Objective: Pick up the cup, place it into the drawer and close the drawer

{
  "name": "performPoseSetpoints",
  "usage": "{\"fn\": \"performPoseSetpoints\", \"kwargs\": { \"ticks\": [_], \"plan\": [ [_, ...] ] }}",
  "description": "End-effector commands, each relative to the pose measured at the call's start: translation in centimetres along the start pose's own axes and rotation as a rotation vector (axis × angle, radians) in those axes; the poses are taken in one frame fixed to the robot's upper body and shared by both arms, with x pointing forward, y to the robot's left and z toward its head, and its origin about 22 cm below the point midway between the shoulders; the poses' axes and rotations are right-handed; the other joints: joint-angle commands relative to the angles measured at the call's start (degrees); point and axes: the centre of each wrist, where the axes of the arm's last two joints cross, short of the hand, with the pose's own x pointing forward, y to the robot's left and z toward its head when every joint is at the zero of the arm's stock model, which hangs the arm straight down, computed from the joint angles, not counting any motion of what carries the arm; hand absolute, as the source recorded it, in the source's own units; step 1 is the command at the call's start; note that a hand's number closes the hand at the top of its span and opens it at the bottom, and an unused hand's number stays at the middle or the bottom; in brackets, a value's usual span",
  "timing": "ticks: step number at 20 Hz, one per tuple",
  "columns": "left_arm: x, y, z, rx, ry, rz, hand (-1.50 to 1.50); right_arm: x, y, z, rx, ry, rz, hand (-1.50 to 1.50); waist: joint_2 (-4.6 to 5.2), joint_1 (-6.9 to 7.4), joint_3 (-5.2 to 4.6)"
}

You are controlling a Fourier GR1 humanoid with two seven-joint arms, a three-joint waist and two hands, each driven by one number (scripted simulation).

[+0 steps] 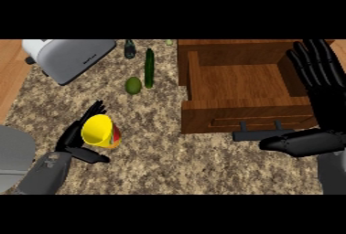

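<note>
Left hand (pixel 74 144) nearest, low left, fingers (pixel 91 111) and thumb open beside the yellow cup (pixel 99 131) on the tabletop (pixel 162 155). Cup judged light, rigid, smooth; take it by the side wall. Right hand (pixel 317 109) fingers straight, apart, beside the open drawer (pixel 236 82) beyond.

No wording can be read anywhere. The toaster (pixel 73 58), left of the open drawer (pixel 246 87), carries a small dark mark on its grey side, too tiny to make out as letters. The yellow cup (pixel 100 131), further left and nearer than the drawer, shows colour patches but no lettering.
</note>
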Motion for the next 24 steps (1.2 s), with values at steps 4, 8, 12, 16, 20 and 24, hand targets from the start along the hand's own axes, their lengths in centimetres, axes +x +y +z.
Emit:
{"fn": "performPoseSetpoints", "kwargs": {
  "ticks": [4, 8, 12, 16, 20, 24],
  "plan": [
    [-1.1, -1.6, 0.1, -0.074, -0.100, 0.071, -1.50, 0.1, 0.3, -0.5, 0.017, -0.013, 0.004, -1.50, 0.19, -0.08, -0.05],
    [-0.2, -0.8, -0.8, -0.084, -0.117, 0.106, -1.50, -0.3, 0.3, 1.2, 0.015, 0.001, -0.003, -1.50, 0.19, -0.80, -0.04],
    [-0.2, -1.6, -1.5, -0.130, -0.110, 0.158, -1.50, -0.6, -0.2, -0.5, -0.007, 0.007, 0.014, -1.50, 0.36, -0.02, -0.04],
    [-1.3, -3.4, -1.3, -0.176, -0.124, 0.274, 1.50, -0.3, -0.6, 1.0, 0.009, 0.008, 0.012, -1.50, 0.21, -0.96, -0.07],
    [-0.7, -4.2, -2.5, -0.106, -0.290, 0.121, 1.50, 0.3, -0.2, -0.4, 0.011, 0.014, 0.036, -1.50, 0.23, 0.11, -0.12],
    [1.0, -4.2, -4.7, 0.004, -0.395, -0.042, 1.50, -0.8, -0.2, 0.0, -0.012, -0.004, 0.013, -1.50, 0.14, 0.15, 0.02]
  ]
}}
